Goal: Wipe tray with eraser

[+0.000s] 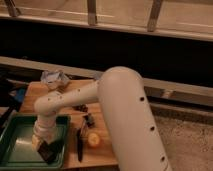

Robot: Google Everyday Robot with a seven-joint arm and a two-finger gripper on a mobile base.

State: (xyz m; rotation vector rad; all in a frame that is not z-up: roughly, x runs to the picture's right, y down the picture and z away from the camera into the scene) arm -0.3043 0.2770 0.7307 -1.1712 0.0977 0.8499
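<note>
A large green tray (19,144) sits on the front left corner of the wooden table. My white arm reaches down from the right into the tray's right half. The gripper (45,148) is low over the tray bottom, near the right front corner. It is shut on the eraser (49,153), a small dark block at its tip that rests against the tray's floor. The wrist hides the fingers themselves.
A black-handled knife (80,144) lies just right of the tray, with a yellow-orange fruit (93,140) beside it. Small dark items (81,107) and a crumpled pale bag (55,78) lie farther back on the wooden table (32,95). A dark counter wall rises behind.
</note>
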